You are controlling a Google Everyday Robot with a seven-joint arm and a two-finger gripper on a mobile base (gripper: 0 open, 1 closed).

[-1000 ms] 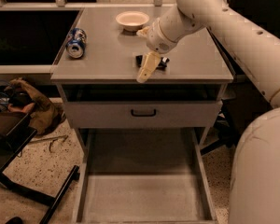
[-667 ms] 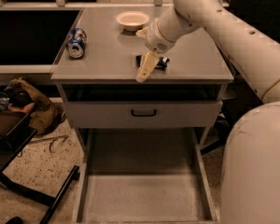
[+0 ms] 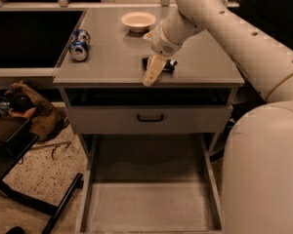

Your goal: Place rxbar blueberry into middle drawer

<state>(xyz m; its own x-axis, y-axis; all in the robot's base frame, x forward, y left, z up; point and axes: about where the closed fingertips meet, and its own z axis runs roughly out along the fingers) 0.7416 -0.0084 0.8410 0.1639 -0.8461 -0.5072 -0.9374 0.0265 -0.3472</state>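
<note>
The rxbar blueberry (image 3: 165, 64) shows as a small dark flat packet on the cabinet top near its front edge, partly hidden behind my gripper. My gripper (image 3: 153, 73) hangs from the cream arm, pointing down at the front edge of the top, right at the bar's left end. I cannot tell whether it touches the bar. The middle drawer (image 3: 151, 206) is pulled out low in the view, a wide shallow grey tray with nothing in it.
A blue soda can (image 3: 80, 44) lies on its side at the left edge of the top. A white bowl (image 3: 138, 20) stands at the back. A shut drawer front with a black handle (image 3: 150, 117) sits above the tray. Bags and a black stand are on the floor at left.
</note>
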